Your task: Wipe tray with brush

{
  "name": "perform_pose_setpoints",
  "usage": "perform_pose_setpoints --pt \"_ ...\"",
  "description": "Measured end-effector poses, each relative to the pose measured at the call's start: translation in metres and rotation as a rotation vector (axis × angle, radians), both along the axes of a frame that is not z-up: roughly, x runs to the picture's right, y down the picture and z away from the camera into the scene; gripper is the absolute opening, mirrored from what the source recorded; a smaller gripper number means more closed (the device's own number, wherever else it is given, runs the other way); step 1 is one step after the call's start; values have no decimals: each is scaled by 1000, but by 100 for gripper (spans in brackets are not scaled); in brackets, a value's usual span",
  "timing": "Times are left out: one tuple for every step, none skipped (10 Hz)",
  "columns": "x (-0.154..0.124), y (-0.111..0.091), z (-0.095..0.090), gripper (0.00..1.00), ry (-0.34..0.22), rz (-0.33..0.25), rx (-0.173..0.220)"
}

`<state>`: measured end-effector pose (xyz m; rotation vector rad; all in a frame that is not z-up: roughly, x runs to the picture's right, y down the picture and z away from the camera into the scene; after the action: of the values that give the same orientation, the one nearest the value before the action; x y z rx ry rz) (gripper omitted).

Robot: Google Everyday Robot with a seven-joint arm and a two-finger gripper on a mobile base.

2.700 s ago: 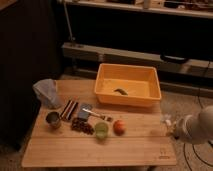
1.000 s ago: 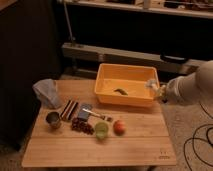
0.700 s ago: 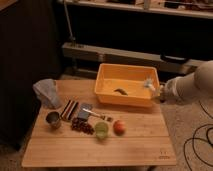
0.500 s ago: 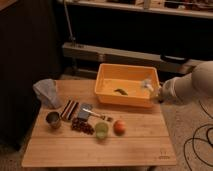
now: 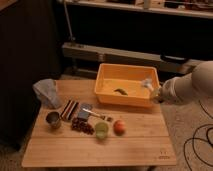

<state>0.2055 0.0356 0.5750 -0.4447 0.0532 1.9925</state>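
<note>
Tray (image 5: 107, 95) not wiped yet: gripper (image 5: 156, 93), closed on the brush (image 5: 148, 85), holds its head over the right rim; wiping remains.

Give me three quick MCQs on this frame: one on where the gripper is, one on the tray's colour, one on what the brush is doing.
1. Where is the gripper?
A. over the table's left end
B. at the tray's right wall
C. below the table

2. What colour is the tray?
A. blue
B. orange-yellow
C. green

3. What state is the brush in?
A. lying flat on the wooden table
B. standing in the metal cup
C. held up in the gripper, head inside the tray

Answers: 1 B, the arm reaches in from the right and ends at that wall. 2 B, the bin is orange-yellow all over. 3 C, the pale head sits above the tray floor, off the table.
</note>
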Motion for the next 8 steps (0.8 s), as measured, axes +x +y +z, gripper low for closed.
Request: perform_pose_setpoints --pt "0 0 0 0 0 0 0" --pt "0 0 0 0 0 0 0" --pt "0 0 0 0 0 0 0" --pt "0 0 0 0 -1 0 0" --pt "0 -2 0 0 -20 1 -3" --pt "-6 -6 3 0 -69 9 -3" --pt "-16 -13 9 0 -121 17 -6" --pt "-26 -18 14 0 -156 22 -12"
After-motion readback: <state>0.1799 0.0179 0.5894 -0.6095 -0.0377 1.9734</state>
